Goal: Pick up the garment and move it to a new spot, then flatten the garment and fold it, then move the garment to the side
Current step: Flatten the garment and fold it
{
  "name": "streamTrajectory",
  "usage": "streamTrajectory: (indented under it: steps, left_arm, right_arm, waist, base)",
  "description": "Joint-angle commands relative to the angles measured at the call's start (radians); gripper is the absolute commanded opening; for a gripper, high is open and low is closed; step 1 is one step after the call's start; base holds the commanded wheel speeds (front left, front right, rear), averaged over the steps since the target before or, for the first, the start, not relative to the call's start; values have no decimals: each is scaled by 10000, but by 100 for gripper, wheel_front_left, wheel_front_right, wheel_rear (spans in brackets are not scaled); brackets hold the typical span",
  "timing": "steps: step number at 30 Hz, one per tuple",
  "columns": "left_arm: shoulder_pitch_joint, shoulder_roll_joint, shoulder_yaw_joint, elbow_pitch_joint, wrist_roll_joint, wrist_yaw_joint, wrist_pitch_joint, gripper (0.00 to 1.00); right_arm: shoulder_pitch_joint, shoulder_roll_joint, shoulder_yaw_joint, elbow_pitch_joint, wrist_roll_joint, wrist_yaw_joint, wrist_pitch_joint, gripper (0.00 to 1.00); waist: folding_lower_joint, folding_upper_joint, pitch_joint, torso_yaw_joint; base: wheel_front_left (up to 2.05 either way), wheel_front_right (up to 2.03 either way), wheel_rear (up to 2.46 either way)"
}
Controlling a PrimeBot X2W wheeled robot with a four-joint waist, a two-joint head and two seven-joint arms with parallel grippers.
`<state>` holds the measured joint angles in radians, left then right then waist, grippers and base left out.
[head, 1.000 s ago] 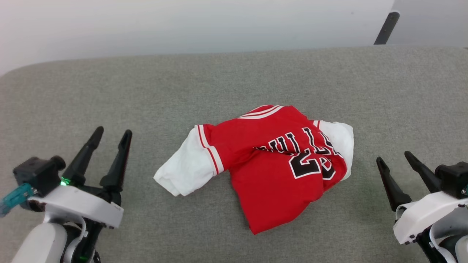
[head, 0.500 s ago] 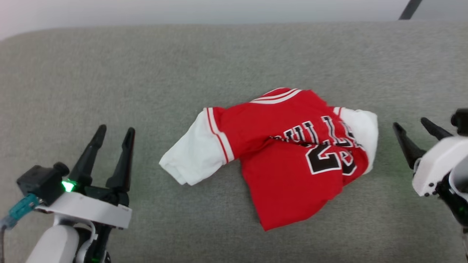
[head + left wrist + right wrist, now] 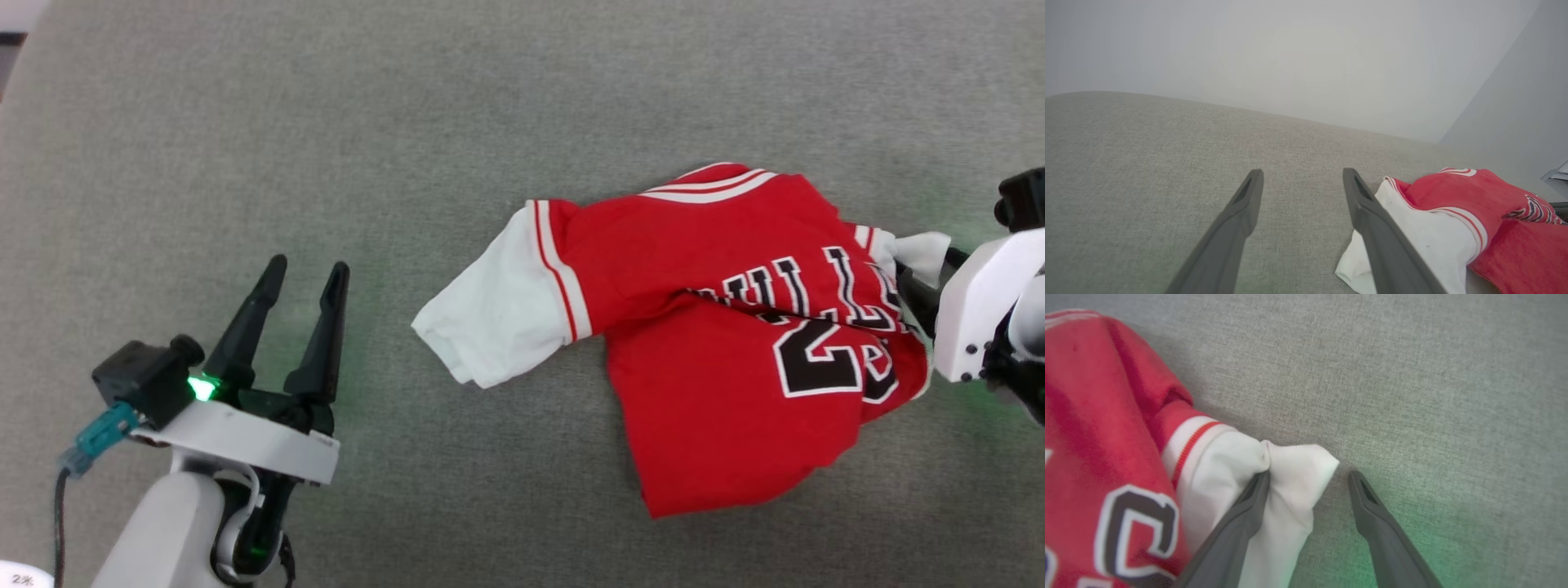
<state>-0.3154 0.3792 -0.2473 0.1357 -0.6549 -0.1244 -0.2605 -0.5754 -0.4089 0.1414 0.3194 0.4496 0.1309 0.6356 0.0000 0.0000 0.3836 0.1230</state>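
From the head, the garment lies crumpled on the grey surface, right of centre. Its red body is folded over itself, and the black number and letters are partly creased. The spread sleeve, white with striped trim, points toward the left gripper. That gripper sits at the lower left, well apart from the cloth, with its jaws wide and nothing between them. A green lamp glows on its wrist. The right gripper comes in at the right edge and reaches the bunched sleeve, which hides its tips.

From the left wrist, the two dark fingers stand wide over bare grey surface. The spread sleeve and the red body lie to their right, and the right finger crosses in front of the sleeve's edge. A pale wall rises behind.

From the right wrist, the jaws are wide and not clamped. The left finger presses against the bunched sleeve, whose white tip lies partly in the gap. The right finger is over bare surface, just beside the cloth. A green glow tints the surface near it. The garment's red body and part of the lettering lie at the left.
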Motion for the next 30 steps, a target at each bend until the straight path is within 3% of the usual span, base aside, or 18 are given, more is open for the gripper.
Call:
streamTrajectory:
  steps: [1,2,3,14,23,30]
  left_arm:
    - [-149,-89,30,34,68,-56,-50,100]
    - [-160,-118,45,86,81,-65,-51,100]
    - [-165,-136,59,131,106,-73,-36,100]
    - [-5,-146,198,203,29,-78,-32,100]
    - [223,-43,327,84,-28,-72,-30,100]
    - [252,-65,267,45,-17,-72,-30,100]
  right_arm:
    - [151,180,163,399,56,-3,339,90]
    - [95,174,264,507,20,-3,545,13]
    - [58,161,371,550,-37,-2,651,0]
    - [-443,-133,492,303,-114,-6,1384,0]
    - [-818,-664,394,-650,-216,-6,699,0]
    - [-674,-1287,-117,-587,-648,-6,-61,0]
  waist:
    - [0,0,183,219]
    - [0,0,184,247]
    - [0,0,178,267]
    - [0,0,-164,173]
    - [0,0,-568,-75]
    - [0,0,-718,-127]
  base:
    - [0,0,0]
    - [0,0,0]
    - [0,0,0]
    - [0,0,0]
    - [0,0,0]
    - [0,0,0]
